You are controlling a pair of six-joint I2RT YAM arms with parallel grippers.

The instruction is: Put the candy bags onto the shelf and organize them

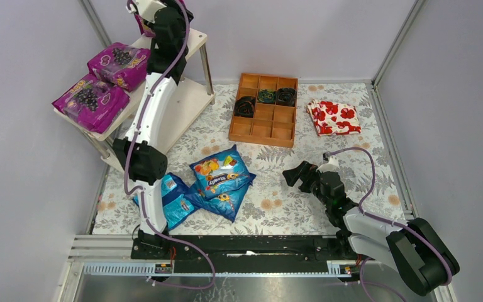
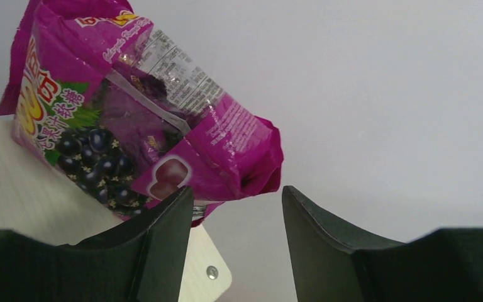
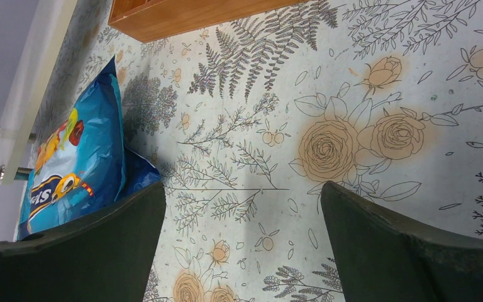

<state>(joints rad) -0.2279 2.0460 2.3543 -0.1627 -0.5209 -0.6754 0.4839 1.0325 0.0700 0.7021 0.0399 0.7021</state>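
Observation:
The cream two-tier shelf (image 1: 192, 47) stands at the far left. Two magenta-purple candy bags (image 1: 118, 63) (image 1: 91, 99) lie on its top board. A third purple bag (image 2: 132, 119) leans on the far end of that board (image 2: 12, 189); only a bit of it shows in the top view (image 1: 143, 26). My left gripper (image 2: 238, 201) is open just behind this bag, its left finger (image 2: 163, 239) by the bag's lower corner, nothing between the jaws. Three blue candy bags (image 1: 221, 171) (image 1: 173, 200) (image 1: 226, 201) lie overlapping on the floral mat. My right gripper (image 1: 299, 175) (image 3: 242, 201) is open and empty over the mat, right of a blue bag (image 3: 82, 157).
An orange-brown compartment tray (image 1: 264, 108) with dark rolled items stands at the back centre. A folded white cloth with red flowers (image 1: 333, 117) lies to its right. The shelf's lower board (image 1: 185, 107) is bare. Grey walls enclose the table on three sides.

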